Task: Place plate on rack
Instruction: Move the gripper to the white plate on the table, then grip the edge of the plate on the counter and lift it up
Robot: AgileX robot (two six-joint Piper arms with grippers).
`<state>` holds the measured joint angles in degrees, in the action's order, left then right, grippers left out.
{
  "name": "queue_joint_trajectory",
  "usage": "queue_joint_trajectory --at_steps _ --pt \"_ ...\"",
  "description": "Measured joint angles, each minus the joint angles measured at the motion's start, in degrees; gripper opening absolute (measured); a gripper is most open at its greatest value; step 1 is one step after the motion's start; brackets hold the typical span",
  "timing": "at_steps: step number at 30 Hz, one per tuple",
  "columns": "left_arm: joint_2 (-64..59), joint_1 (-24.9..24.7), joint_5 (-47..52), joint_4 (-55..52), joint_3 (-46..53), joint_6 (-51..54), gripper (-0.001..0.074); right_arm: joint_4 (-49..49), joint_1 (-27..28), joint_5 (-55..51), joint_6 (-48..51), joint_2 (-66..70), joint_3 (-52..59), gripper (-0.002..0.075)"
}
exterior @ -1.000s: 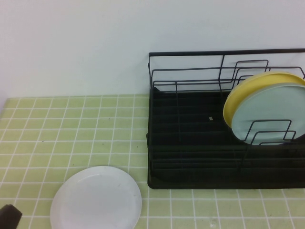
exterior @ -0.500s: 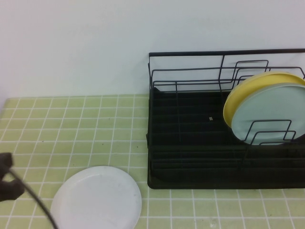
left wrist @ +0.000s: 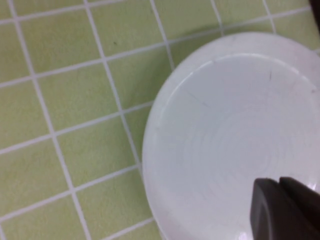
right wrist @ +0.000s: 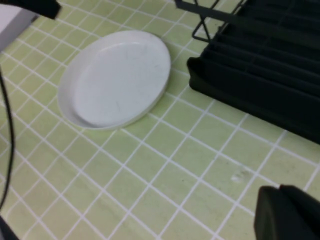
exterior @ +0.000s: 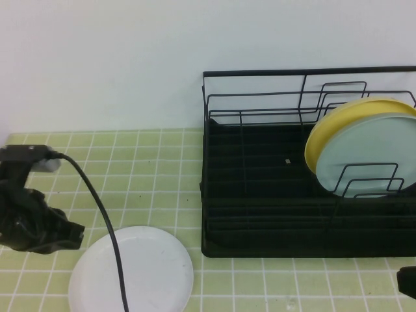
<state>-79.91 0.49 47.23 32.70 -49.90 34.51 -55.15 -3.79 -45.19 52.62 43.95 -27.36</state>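
- White plate [exterior: 133, 273]: smooth, faintly glossy, plastic-looking, with fine scuffs.
- Rack [exterior: 260, 73]: thin black wire, metal-looking; its tray [exterior: 260, 201] is matt black and ribbed.
- Yellow plate [exterior: 311, 151] and pale green plate [exterior: 364, 143]: smooth, matt.
- Tabletop [exterior: 149, 162]: smooth light green tiles, white grout.
- Left gripper [left wrist: 279, 186], front left corner, and right gripper [right wrist: 280, 192], front right corner: dark, matt.

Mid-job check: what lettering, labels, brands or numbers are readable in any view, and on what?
No readable text: the round white plate, black wire dish rack, yellow plate, pale blue plate and green tiled table are all unmarked.
Small white speck inside the rack: too small to tell.
Left gripper, shut above the white plate, and right gripper, shut, in front of the rack: no markings.
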Motion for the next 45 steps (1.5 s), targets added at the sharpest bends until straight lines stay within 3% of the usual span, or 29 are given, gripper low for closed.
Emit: queue_joint_trajectory --at_steps 6,8,13,15,32,39,45 --pt "-6.67 0.0 -1.83 -2.88 -1.69 -0.83 0.0007 -1.07 0.0 -3.52 0.92 0.13 0.0 -0.0003" --pt "-8.24 0.0 -2.52 -4.46 -2.08 -1.46 0.0048 -1.07 0.0 -4.95 0.92 0.13 0.0 -0.0003" --pt "-11.77 0.0 -3.18 -5.82 -2.12 -2.01 0.0235 -1.07 0.0 -8.72 0.92 0.13 0.0 -0.0003" --pt "-13.09 0.0 -4.63 -6.23 -2.12 -4.63 0.0253 -1.2 0.0 -9.6 0.92 0.13 0.0 -0.0003" --pt "-20.25 0.0 -10.46 -3.11 -2.12 -5.82 0.0229 -1.53 0.0 -14.41 0.82 0.13 0.0 -0.0003" --pt "-20.83 0.0 -10.46 -2.89 -2.12 -5.49 0.0149 -1.66 0.0 -14.41 0.82 0.13 0.0 -0.0003" --pt "-20.71 0.0 -9.89 -2.89 -2.12 -5.25 0.0001 -1.66 0.0 -14.41 0.82 0.13 0.0 -0.0003"
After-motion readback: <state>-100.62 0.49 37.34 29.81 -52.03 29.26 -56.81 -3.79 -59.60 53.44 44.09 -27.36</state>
